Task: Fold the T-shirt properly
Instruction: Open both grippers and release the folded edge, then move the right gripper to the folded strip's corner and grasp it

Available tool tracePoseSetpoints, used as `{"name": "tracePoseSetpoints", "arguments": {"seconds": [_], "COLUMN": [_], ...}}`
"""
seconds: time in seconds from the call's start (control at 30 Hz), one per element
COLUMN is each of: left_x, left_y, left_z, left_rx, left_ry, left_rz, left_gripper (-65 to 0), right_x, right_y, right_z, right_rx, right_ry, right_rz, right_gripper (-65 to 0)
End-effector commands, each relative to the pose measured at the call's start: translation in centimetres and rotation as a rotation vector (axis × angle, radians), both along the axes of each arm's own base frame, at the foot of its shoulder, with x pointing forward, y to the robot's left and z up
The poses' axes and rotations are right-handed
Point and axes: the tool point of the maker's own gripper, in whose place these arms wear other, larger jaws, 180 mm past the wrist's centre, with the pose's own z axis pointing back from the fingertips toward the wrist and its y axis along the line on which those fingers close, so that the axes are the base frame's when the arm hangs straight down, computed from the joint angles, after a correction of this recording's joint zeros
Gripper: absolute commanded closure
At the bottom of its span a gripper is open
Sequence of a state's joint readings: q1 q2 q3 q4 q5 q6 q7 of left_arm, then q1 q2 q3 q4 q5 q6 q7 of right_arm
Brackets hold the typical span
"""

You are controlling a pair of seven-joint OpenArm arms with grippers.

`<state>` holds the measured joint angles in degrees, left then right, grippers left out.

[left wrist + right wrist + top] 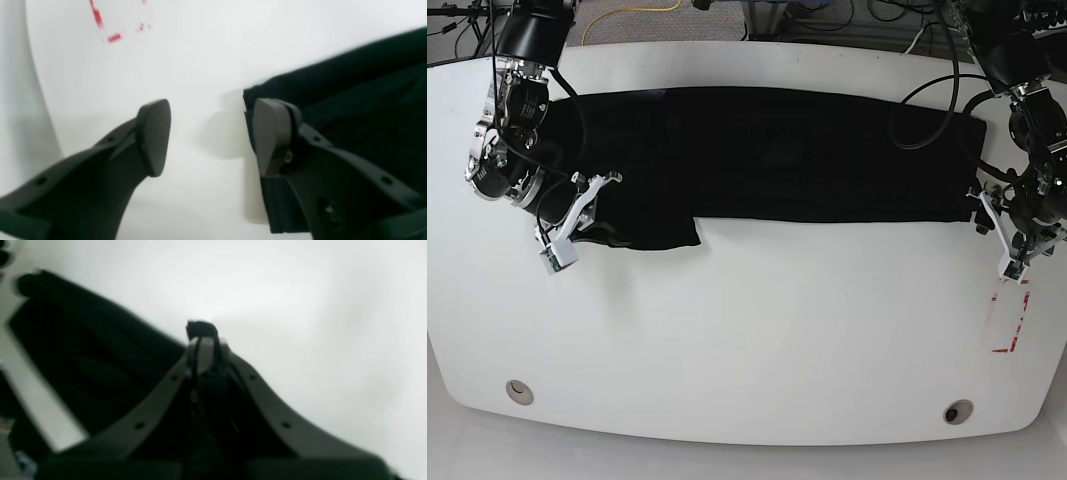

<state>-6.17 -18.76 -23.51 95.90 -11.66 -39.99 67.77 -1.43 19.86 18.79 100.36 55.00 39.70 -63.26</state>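
Much of the scene is only partly readable. The right wrist view is blurred and dim, so the folds of the black T-shirt [83,366] merge into one dark mass there, and a pale strip at the lower left of that view cannot be identified. In the left wrist view the garment [360,100] runs out of the frame to the right, and one finger [272,133] covers part of its edge. No printed graphic on the cloth can be made out in any view. In the base view both arms are cut off at the top edge, and the cables behind the worktop [747,340] are cropped too.

There is one T-shirt [767,155], spread as a long band across the far half of the white worktop, with a shorter flap hanging toward the near side at the view's left end. There are two arms, each with one end effector.

The right end effector [200,340] has its fingers pressed together, with a small tuft of black cloth sticking out past the tips, so it is pinching the shirt's fabric; in the base view it [592,195] sits at the shirt's left end. The left end effector [210,133] stands wide apart and holds nothing: one finger is over bare worktop, the other at the shirt's corner edge, and whether it touches the cloth cannot be told. In the base view it [992,215] is at the shirt's right end.

Red markings [1009,320] lie on the worktop near that arm, and two round holes [519,390] sit near the front edge.
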Motion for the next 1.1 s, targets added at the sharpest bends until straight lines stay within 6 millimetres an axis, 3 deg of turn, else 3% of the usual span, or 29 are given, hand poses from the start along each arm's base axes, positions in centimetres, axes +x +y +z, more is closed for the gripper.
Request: {"name": "tracePoseSetpoints", "arguments": {"seconds": [0.0,0.17,0.4,0.47,0.63,0.77,0.93,1.07], "left_x": [0.8,0.8,1.0,1.2,1.3,1.3,1.3,1.3], "left_y": [0.4,0.5,0.1,-0.3,-0.6,-0.6,-0.7,-0.6], "left_z": [1.3,1.4,1.4,1.2,0.9,0.9,1.1,1.3], "left_rx": [0.012,0.015,0.005,0.003,0.003,0.003,0.004,0.0], "left_ry": [-0.04,-0.04,-0.063,-0.063,-0.055,-0.054,-0.06,-0.064], "left_rz": [-0.005,-0.004,-0.017,-0.033,-0.046,-0.047,-0.05,-0.046], "left_gripper": [-37.1,-37.1,-37.1,-37.1,-37.1,-37.1,-37.1,-37.1], "right_x": [-1.1,-3.7,-5.5,-6.1,-8.0,-9.1,-9.9,-8.8], "right_y": [0.7,1.7,3.8,4.2,5.6,6.3,6.4,4.8], "right_z": [1.3,0.5,-0.9,-1.2,-1.4,-1.2,-0.1,1.3], "right_rx": [0.04,0.066,0.076,0.074,0.056,0.018,-0.011,0.011], "right_ry": [-0.027,0.019,0.075,0.091,0.112,0.115,0.095,0.057], "right_rz": [0.035,0.071,0.141,0.163,0.235,0.302,0.35,0.295], "right_gripper": [0.0,-0.2,-2.5,-8.1,-30.6,-41.9,-42.3,-40.3]}}
